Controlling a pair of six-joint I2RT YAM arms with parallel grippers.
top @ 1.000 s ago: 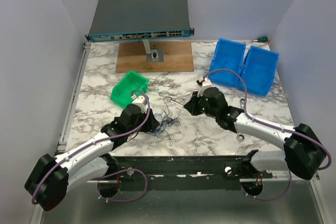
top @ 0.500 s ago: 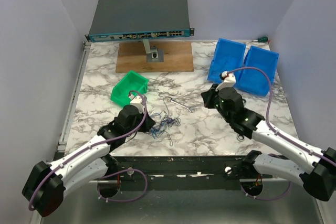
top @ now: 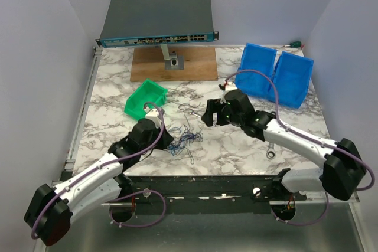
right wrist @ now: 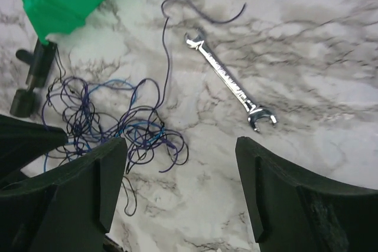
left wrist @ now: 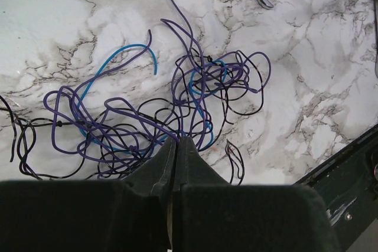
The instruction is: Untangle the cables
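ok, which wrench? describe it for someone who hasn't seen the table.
On the marble table, find the green bin at left; the thin-wire tangle lies front-right of it. The silver wrench lies flat just beyond that tangle, mid-table, unlike the other wrench beside the right arm near the front edge.

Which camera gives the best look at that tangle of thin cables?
The left wrist view: the cables fill the frame, purple, blue and black strands each distinct. The right wrist view shows the cables smaller, at lower left; the top view, only a tiny scribble.
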